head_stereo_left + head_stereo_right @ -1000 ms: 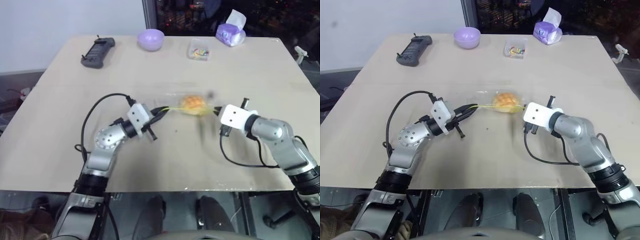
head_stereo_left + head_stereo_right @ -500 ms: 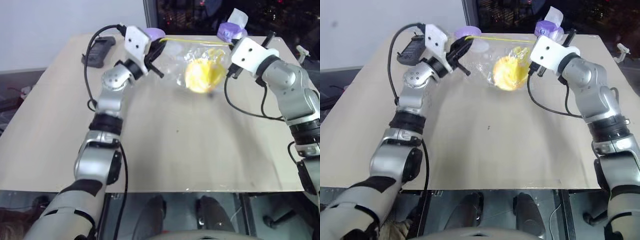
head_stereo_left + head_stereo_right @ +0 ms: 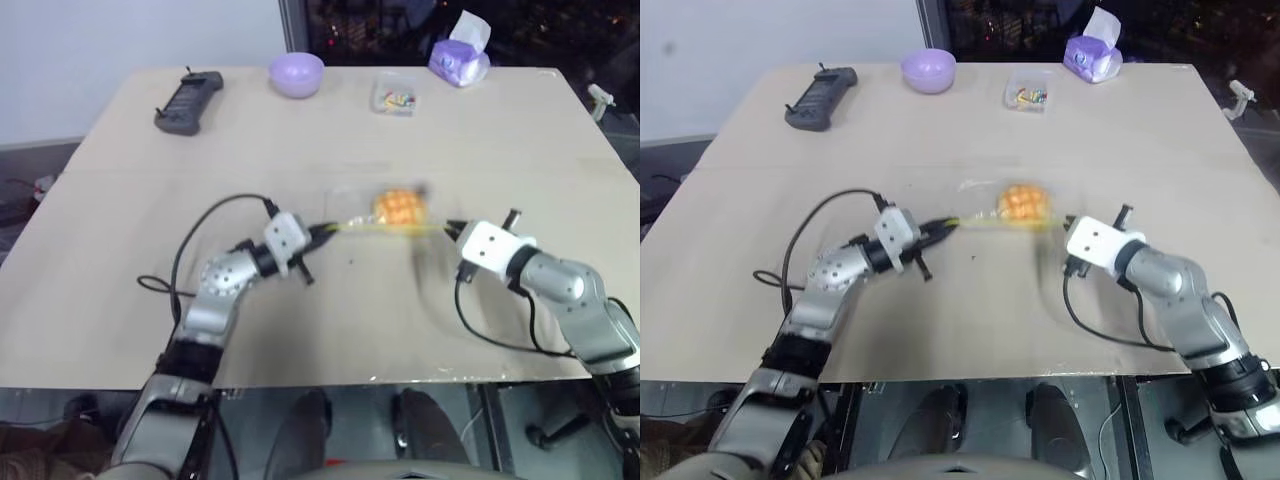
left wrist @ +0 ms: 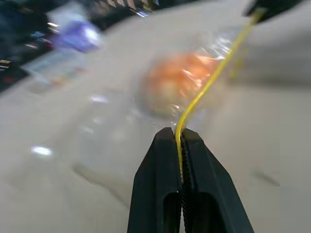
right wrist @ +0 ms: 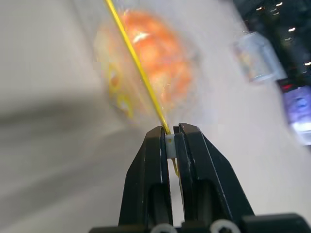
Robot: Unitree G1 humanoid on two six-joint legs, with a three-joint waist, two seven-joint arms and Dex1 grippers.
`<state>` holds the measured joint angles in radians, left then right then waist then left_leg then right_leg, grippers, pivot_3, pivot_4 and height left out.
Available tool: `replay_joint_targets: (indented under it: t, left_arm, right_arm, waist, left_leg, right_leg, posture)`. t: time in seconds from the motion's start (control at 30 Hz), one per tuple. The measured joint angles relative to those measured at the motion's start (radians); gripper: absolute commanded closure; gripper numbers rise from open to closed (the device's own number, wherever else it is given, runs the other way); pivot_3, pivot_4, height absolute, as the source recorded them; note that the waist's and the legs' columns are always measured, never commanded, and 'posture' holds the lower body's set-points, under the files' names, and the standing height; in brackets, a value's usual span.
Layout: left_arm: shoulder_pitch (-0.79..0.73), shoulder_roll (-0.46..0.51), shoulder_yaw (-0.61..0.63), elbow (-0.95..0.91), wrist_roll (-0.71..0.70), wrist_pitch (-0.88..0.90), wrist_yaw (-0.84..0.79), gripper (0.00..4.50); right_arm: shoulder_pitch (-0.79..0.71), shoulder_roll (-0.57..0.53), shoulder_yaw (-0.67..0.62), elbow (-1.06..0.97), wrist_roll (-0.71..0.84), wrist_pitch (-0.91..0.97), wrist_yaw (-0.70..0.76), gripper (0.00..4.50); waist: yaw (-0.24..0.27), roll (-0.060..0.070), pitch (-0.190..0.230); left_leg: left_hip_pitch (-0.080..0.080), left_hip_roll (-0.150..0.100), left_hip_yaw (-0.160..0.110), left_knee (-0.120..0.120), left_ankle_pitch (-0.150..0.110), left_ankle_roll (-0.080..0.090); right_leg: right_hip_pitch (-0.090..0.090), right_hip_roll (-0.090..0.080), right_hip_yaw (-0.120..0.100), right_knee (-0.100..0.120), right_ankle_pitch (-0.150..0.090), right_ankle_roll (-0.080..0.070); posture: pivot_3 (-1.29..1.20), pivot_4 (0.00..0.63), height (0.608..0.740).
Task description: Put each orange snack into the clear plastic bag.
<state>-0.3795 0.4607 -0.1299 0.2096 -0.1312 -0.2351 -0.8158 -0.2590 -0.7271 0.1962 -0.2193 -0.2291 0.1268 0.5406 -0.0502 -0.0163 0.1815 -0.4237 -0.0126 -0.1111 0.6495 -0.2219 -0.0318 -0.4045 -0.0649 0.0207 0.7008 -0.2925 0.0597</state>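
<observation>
Far table edge: black controller (image 3: pixel 188 101), lilac bowl (image 3: pixel 296 74), clear box (image 3: pixel 396 99), tissue pack (image 3: pixel 460 60).

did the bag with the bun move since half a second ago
Yes. The clear plastic bag with the orange snack was up level with the lilac bowl then; now it is low over the table, well short of the bowl.

One orange snack (image 3: pixel 1023 201), one clear plastic bag (image 3: pixel 980 195), two pincers.

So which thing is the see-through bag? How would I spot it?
Find the middle of the big tan table, between the two grippers. The clear plastic bag is held up there, crinkly, with a yellow strip and an orange bun inside, unlike the small clear box at the far edge.
</observation>
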Motion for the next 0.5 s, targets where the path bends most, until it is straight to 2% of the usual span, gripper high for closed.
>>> replay_joint_targets:
  t: [0.07,0.13,0.17,0.27,0.4,0.43,0.5]
  left_arm:
    - [0.025,0.014,0.0,-0.043,-0.006,0.026,-0.012,4.5]
    - [0.047,0.036,0.004,-0.084,-0.031,0.064,-0.029,3.88]
    - [0.054,0.046,0.017,-0.101,-0.043,0.091,-0.031,3.61]
    - [0.093,0.094,0.061,-0.141,-0.084,0.169,-0.044,2.31]
    - [0.209,0.202,0.165,-0.263,-0.21,0.337,-0.097,0.36]
    - [0.224,0.223,0.189,-0.287,-0.238,0.372,-0.109,0.08]
    - [0.255,0.233,0.215,-0.328,-0.285,0.411,-0.128,0.08]
  right_arm:
    - [0.017,-0.004,-0.001,-0.007,0.009,0.0,0.022,4.31]
    - [0.032,-0.007,-0.011,-0.026,0.035,0.0,0.048,3.71]
    - [0.04,-0.013,-0.026,-0.029,0.044,0.006,0.058,3.41]
    - [0.08,-0.048,-0.082,-0.024,0.073,0.024,0.092,2.1]
    - [0.238,-0.105,-0.196,-0.057,0.161,0.052,0.17,0.07]
    - [0.254,-0.114,-0.232,-0.065,0.186,0.063,0.188,0.0]
    - [0.291,-0.11,-0.284,-0.088,0.246,0.082,0.212,0.0]
  waist:
    - [0.007,0.0,0.001]
    - [0.009,0.001,0.001]
    - [0.01,0.001,0.001]
    - [0.011,0.001,0.001]
    - [0.012,0.001,0.001]
    - [0.012,0.001,0.001]
    - [0.012,0.001,0.001]
  left_leg:
    - [0.016,0.001,0.0,-0.001,0.0,0.001]
    - [0.029,0.001,0.0,-0.003,0.0,0.001]
    - [0.029,0.001,0.0,-0.003,0.0,0.001]
    - [0.026,0.002,0.0,-0.003,0.0,0.001]
    - [0.025,0.003,0.002,-0.006,-0.002,0.004]
    - [0.026,0.003,0.003,-0.006,-0.003,0.004]
    - [0.025,0.003,0.004,-0.006,-0.003,0.005]
  right_leg:
    - [0.017,0.001,-0.001,-0.003,0.0,0.0]
    - [0.03,0.001,-0.001,-0.006,-0.002,0.003]
    - [0.03,0.001,-0.001,-0.006,-0.003,0.004]
    - [0.028,0.001,-0.001,-0.006,0.0,0.0]
    - [0.027,0.0,0.0,-0.008,-0.001,0.0]
    - [0.027,0.0,0.001,-0.008,-0.001,0.0]
    - [0.027,0.0,0.001,-0.008,-0.001,0.0]
  posture:
    - [0.0,0.15,0.718]
    - [0.0,0.15,0.718]
    - [0.0,0.15,0.718]
    - [0.0,0.15,0.718]
    - [0.0,0.15,0.718]
    - [0.0,0.15,0.718]
    - [0.0,0.15,0.718]
